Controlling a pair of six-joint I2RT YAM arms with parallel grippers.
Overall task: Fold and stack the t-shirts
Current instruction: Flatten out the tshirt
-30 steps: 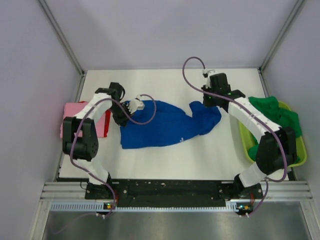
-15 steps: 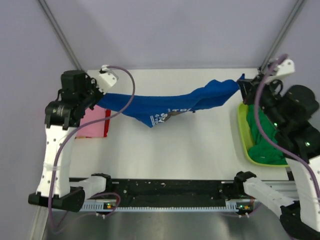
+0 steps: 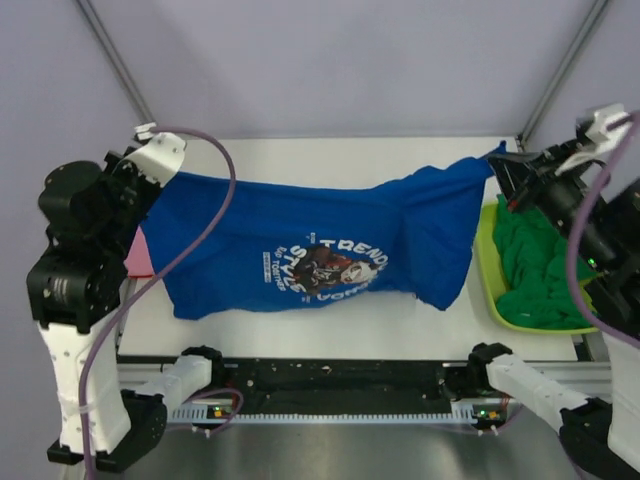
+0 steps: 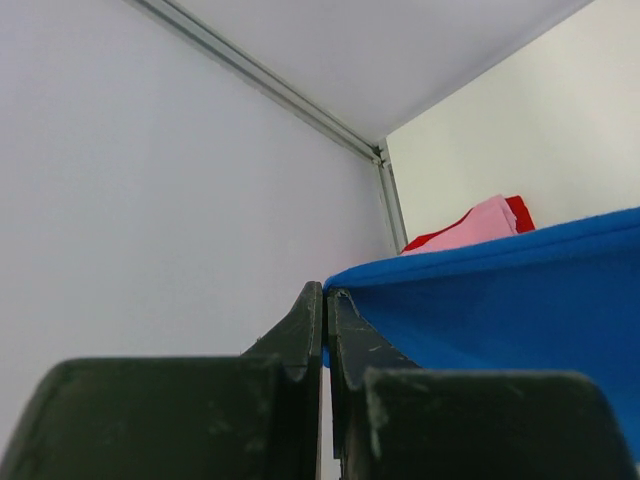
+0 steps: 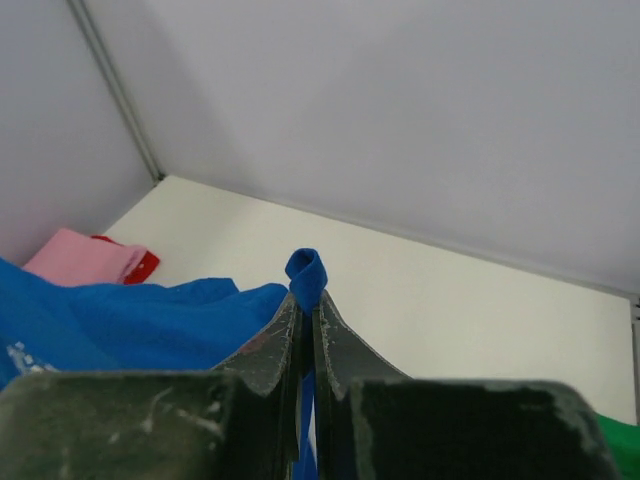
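Soft, matt cloth t-shirt (image 3: pixel 262 228)

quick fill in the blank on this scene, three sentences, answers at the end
1. The left gripper and right gripper are both ____ on the blue t-shirt, which is spread between them.
2. The lime-green basket holding the green t-shirts stands at the ____ side of the table.
3. The pink t-shirt has a ____ piece showing beside it.
Missing words: shut; right; red.
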